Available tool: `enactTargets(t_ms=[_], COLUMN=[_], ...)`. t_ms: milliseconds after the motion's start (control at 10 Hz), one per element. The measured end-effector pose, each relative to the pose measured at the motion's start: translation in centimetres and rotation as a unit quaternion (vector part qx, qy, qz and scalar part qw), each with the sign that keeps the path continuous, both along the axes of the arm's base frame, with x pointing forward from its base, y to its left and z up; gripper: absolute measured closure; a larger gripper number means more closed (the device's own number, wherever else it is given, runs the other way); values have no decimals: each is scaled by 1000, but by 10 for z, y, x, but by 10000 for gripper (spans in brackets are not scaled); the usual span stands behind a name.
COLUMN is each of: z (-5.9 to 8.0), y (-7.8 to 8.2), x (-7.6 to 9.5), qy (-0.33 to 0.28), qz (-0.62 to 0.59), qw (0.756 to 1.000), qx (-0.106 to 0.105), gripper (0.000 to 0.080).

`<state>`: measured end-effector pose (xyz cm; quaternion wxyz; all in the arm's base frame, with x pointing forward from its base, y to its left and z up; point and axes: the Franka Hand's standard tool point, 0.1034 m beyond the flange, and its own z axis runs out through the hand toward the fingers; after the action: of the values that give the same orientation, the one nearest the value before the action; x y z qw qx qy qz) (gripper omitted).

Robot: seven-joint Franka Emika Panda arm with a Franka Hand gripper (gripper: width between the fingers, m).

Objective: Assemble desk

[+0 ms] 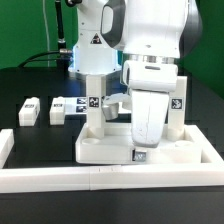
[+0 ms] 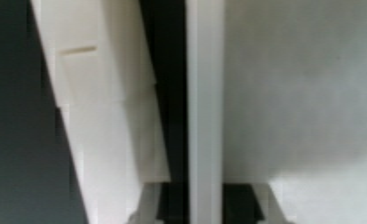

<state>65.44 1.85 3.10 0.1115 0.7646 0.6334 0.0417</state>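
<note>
We see the black table (image 1: pixel 25 88) carrying the white border rail (image 1: pixel 60 178) along its front. Just behind it lies the desk tabletop (image 1: pixel 88 148). The hand (image 1: pixel 140 143) points down over the tabletop, but we cannot tell whether its fingers are parted or closed. Two legs stand upright at the tabletop's back corners. Two more legs (image 1: pixel 28 110) (image 1: pixel 58 112) lie towards the exterior view's left.
</note>
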Motion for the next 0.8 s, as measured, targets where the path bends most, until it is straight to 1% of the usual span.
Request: enactTargets(t_ms=[100, 400, 600, 700, 800], z=[0, -2, -2, -2, -2], y=[4, 6, 5, 5, 4], x=[4, 6, 5, 5, 5], qy=[5, 18, 19, 19, 19], qz=[2, 7, 7, 7, 7], qw=[1000, 1000, 1000, 1000, 1000], qx=[-3, -10, -11, -11, -11], gripper=[742, 742, 742, 646, 499])
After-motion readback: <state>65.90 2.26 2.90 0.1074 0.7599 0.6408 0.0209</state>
